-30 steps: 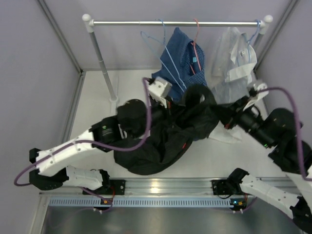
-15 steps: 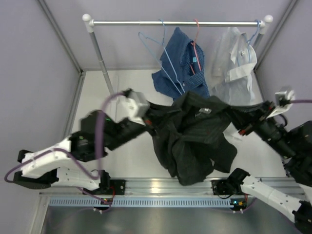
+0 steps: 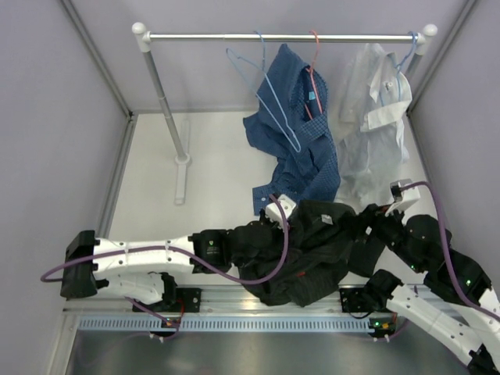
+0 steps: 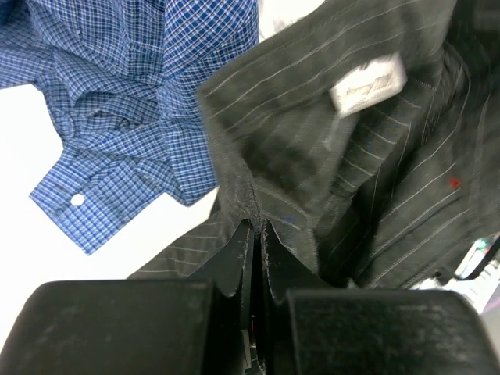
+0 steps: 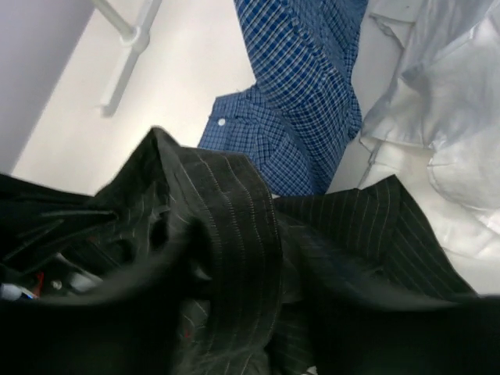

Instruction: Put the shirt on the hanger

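A fold of the black pinstriped shirt (image 4: 391, 180) tight in the left pincer (image 4: 256, 236), blue checked shirt (image 4: 133, 94) just beside it.

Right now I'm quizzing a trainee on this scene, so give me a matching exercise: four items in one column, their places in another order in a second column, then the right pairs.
Items
1. black pinstriped shirt
2. blue checked shirt
3. white shirt
4. light-blue hanger

Places
A. hangs at the right end of the rail
B. hangs bare on the rail, left of both hung garments
C. bunched low at the near edge of the table
D. hangs mid-rail, its lower end down on the table

Pairs: 1-C, 2-D, 3-A, 4-B
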Controlling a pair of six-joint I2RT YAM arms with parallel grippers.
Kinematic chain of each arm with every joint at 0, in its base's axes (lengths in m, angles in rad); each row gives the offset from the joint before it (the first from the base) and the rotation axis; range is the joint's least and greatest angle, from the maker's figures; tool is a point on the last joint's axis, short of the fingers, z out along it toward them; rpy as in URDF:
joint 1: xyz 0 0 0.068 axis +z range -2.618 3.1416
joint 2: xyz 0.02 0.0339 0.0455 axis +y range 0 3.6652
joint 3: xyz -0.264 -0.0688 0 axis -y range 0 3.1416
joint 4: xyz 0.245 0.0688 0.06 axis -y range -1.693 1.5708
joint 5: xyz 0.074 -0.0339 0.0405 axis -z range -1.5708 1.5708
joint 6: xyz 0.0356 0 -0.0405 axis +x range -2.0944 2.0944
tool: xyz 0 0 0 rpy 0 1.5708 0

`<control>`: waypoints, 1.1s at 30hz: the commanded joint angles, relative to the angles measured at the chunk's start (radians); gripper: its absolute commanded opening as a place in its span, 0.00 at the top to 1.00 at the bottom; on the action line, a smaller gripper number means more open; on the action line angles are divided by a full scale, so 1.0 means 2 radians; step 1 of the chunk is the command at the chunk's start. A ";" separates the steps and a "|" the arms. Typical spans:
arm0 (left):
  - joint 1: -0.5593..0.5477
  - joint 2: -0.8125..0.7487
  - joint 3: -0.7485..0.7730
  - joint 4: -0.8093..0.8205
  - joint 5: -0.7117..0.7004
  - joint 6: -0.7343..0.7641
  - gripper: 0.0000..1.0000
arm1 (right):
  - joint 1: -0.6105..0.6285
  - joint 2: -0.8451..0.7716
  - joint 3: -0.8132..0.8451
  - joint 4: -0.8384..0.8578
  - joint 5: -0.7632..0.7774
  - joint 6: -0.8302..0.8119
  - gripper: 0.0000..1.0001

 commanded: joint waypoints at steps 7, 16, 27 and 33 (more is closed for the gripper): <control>-0.001 -0.026 -0.013 0.052 0.046 0.012 1.00 | -0.001 0.015 0.056 0.003 -0.130 -0.088 0.05; -0.001 -0.092 -0.048 0.045 0.066 0.034 1.00 | -0.001 0.170 0.133 -0.025 -0.192 -0.218 0.00; -0.001 -0.069 -0.009 -0.004 0.028 0.003 1.00 | 0.000 0.179 0.039 0.050 -0.295 -0.188 0.19; -0.001 -0.096 -0.012 0.023 0.046 0.003 1.00 | 0.000 0.239 0.030 0.082 -0.202 -0.145 0.45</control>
